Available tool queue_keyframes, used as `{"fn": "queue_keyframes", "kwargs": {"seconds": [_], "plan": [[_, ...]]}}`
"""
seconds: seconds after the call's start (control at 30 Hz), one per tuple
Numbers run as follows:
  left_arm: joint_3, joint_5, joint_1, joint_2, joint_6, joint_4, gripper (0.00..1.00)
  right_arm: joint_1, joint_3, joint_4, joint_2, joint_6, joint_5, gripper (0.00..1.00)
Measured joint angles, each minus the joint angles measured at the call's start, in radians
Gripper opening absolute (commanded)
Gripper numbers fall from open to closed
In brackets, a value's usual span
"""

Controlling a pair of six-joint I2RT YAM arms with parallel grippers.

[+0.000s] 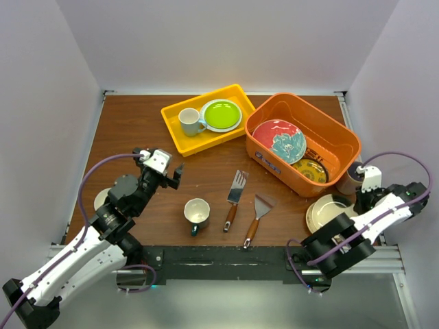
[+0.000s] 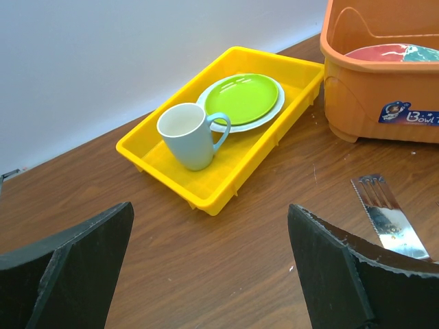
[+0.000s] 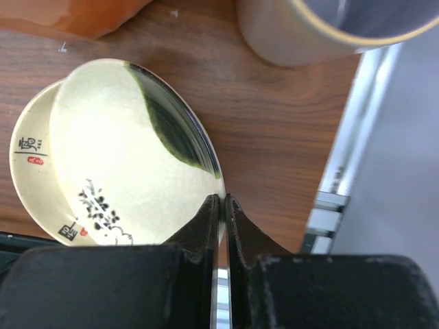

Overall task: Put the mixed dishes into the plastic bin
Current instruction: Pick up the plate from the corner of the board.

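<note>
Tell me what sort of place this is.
Probably a robot test booth: plain white walls box in a wooden table, and the left arm and right arm are bolted to a metal rail at its edge.

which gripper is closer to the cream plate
Right. The right gripper is shut on the rim of the cream plate; the left gripper hangs open far to its left.

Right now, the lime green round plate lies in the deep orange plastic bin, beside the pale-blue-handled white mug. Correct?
No. The lime green round plate lies in the shallow yellow rectangular tray, beside the pale-blue-handled white mug; the left wrist view shows it.
</note>
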Motion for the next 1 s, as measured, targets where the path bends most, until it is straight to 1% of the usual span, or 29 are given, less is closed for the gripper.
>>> {"fn": "queue_keyframes", "kwargs": {"seconds": [0.27,0.6,0.77,1.0], "plan": [[0.0,0.015,0.0,-0.002,-0.001,0.0,1.0,0.0,0.101,-0.049,-0.146,-0.005,-0.006,0.0],[0.001,0.094,0.0,0.029,-0.051,0.0,1.0,0.0,0.291,-0.13,-0.215,-0.008,-0.008,0.0],[0.037,0.197,0.0,0.108,-0.134,0.0,1.0,0.0,0.422,-0.189,-0.229,-0.016,-0.032,0.0],[0.13,0.396,0.0,0.25,-0.306,0.047,1.0,0.0,0.593,-0.265,-0.22,-0.034,-0.093,0.0]]}}
